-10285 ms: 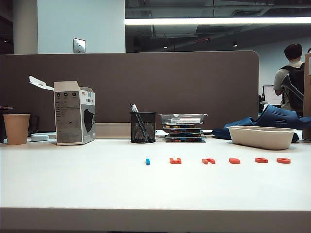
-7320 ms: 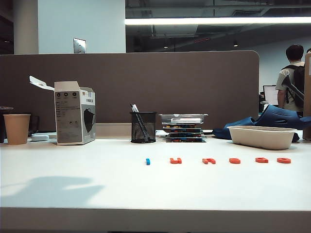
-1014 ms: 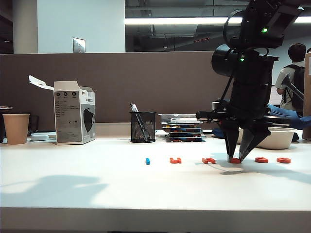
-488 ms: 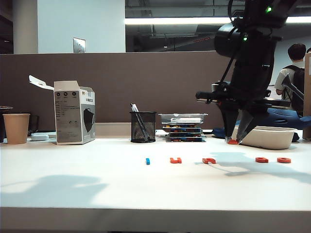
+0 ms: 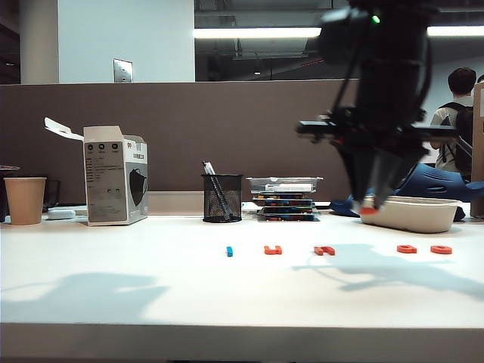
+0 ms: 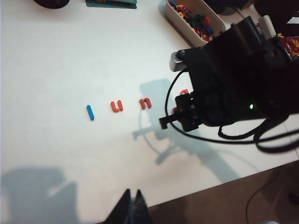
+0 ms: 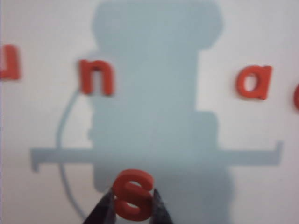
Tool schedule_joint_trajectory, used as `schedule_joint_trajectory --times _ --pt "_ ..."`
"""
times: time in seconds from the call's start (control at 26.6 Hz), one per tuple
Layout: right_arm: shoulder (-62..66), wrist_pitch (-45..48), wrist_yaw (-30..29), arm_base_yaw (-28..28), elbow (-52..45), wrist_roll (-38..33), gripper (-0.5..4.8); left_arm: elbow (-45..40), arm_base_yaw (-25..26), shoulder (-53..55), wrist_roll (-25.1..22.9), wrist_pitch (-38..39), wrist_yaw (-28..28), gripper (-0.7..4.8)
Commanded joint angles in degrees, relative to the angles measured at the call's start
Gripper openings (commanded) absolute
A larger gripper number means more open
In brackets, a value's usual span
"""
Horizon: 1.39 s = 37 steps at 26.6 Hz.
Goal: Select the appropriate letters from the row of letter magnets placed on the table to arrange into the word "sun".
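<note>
Right claw (image 5: 370,206): up in the air above the right half of the table (image 5: 151,302), fingers pointing down, blurred in the exterior view.
Grip: pinching the s (image 7: 133,193) between its two fingertips; the right wrist view shows the letter clamped on both sides.
s against the claw: right at the fingertips, clear of the table, a red speck at the claw's lower end in the exterior view (image 5: 369,211).
Row of letter magnets: there's a gap where the claw hangs, with the n (image 5: 324,249) to its left and the a (image 5: 407,248) to its right, both flat on the table.
u (image 5: 273,249): lying just left of the n, apart from it.
Blue magnet (image 5: 229,251): leftmost piece of the row, left of the u.
Last red magnet (image 5: 441,249): far right end, just beside the a; its shape can't be read.
Left claw (image 6: 132,210): high over the near edge of the table, well apart from the row, its fingers pressed together with nothing between them.
Shadow: the right arm's shadow falls across the table under the claw, between the n and the a.
Tray (image 5: 412,213): pale, at the far right, behind the claw in the exterior view.
</note>
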<state>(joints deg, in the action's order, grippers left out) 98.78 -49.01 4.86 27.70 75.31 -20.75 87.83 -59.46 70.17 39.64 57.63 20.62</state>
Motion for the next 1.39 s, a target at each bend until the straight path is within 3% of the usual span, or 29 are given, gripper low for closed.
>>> schedule_joint_trajectory --times 0.04,0.49,0.75,1.39 --pt "-0.83 -0.09 2.80 3.78 0.20 -3.45 0.53 0.15 -0.04 -0.15 -0.20 -0.79 0.13 -0.04" --pt "-0.83 9.77 2.78 13.88 -8.87 -15.80 0.53 0.17 -0.04 -0.15 -0.20 -0.74 0.09 -0.04" --pt "-0.74 14.91 2.95 14.73 -14.08 -17.20 0.53 0.17 -0.04 -0.15 -0.20 -0.72 -0.11 -0.04" --pt "0.87 15.87 3.02 14.73 -14.08 -17.20 0.53 0.17 -0.04 -0.15 -0.20 -0.57 -0.52 -0.04"
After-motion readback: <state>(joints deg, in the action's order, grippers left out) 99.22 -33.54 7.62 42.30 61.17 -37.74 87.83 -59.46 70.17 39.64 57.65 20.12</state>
